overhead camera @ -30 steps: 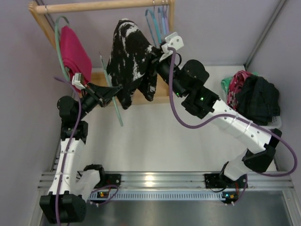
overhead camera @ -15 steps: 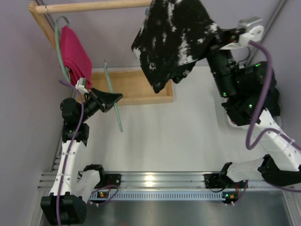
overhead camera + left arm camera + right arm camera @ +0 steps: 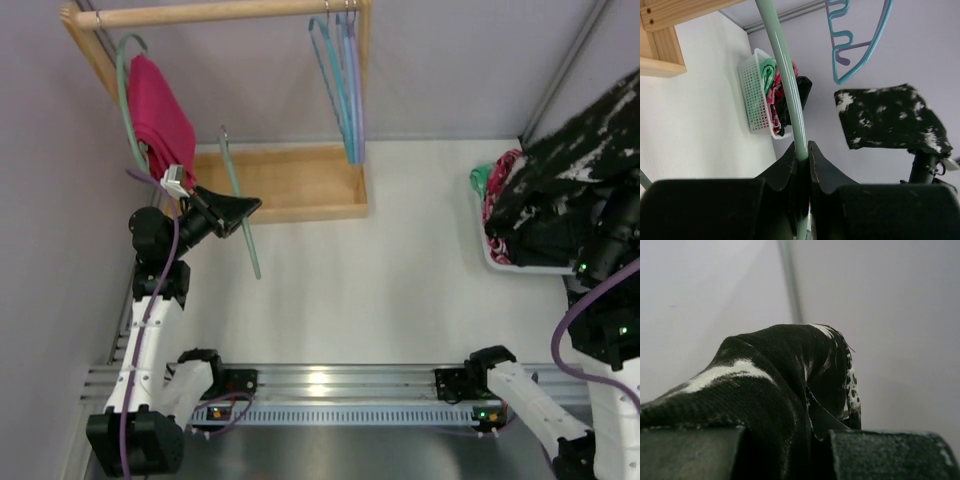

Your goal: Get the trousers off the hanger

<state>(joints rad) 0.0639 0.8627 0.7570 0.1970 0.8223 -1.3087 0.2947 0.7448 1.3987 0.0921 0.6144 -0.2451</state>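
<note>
So the soft black trousers with the white splotch print (image 3: 585, 160) are clear of the thin mint-green plastic hanger (image 3: 782, 60). They're bunched up in the right gripper (image 3: 810, 432), way over on the right side, up in the air roughly above the white mesh plastic basket (image 3: 752, 95) that's got a few other clothes in it. Its jaws are clamped tight on a fold of fabric, and the rest is draped over the fingers. The left gripper (image 3: 802, 156) is pinched on the hanger's bare rod, holding it tilted in front of the wooden rack (image 3: 290, 185), well apart from the trousers.

My take: the pull-off itself looks done, and what's left is setting the trousers down cleanly. I'd bring the right arm lower and centre it over the basket before letting go, because the bundle is loose and part of it could slump over the rim. Then open wide and lift straight up so nothing snags on a finger. The left arm just needs to hold steady.
</note>
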